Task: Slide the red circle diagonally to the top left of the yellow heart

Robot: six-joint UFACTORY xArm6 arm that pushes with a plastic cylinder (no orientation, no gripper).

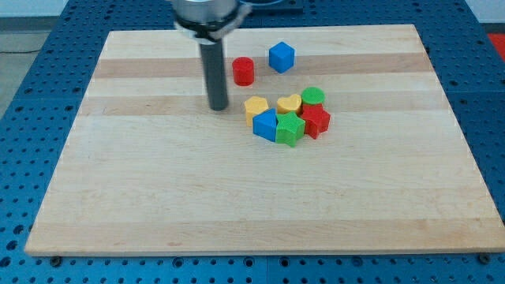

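The tip [218, 107] (a bare rod, gripping nothing) sits left of the red circle [243, 71]; it should approach from the circle's upper right and nudge gently.

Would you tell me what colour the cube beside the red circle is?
Blue: the cube shows clearly in the camera view.

A pale wooden board [158, 189] of lengthwise planks fills most of the view; around it lies a blue bench top [473, 47] dotted with holes; light falls evenly.
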